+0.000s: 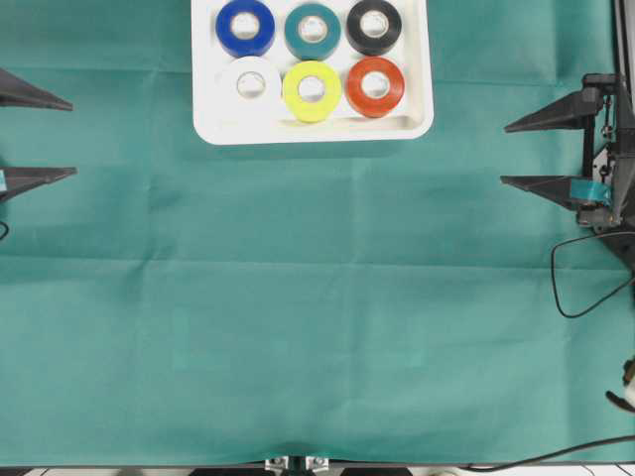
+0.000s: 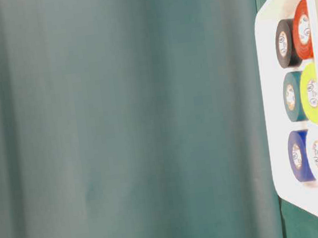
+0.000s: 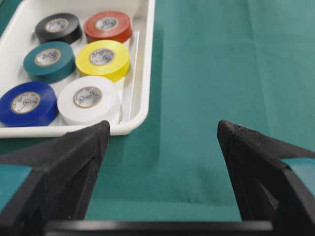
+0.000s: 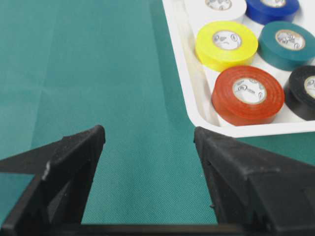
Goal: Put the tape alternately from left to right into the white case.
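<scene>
Both grippers sit empty at the side edges of the overhead frame: the left gripper at the left edge and the right gripper at the right edge, each with its jaws spread and nothing between them but green cloth; the wrist views confirm bare tabletop in both gaps.

All six rolls lie inside the white case at the top centre of the overhead frame, in two rows of three; the upper row reads blue roll, teal roll, black roll, and the lower row white roll, yellow roll, red-orange roll; neighbours sit close, some apparently touching.

Each roll rests flat on a face, its core hole pointing straight up, so none can roll away; being round, a roll has no long axis of its own; the case's long side runs left to right across the frame.

Judging from this layout, the packing looks finished, and the grippers standing well apart from the case suit that.
</scene>
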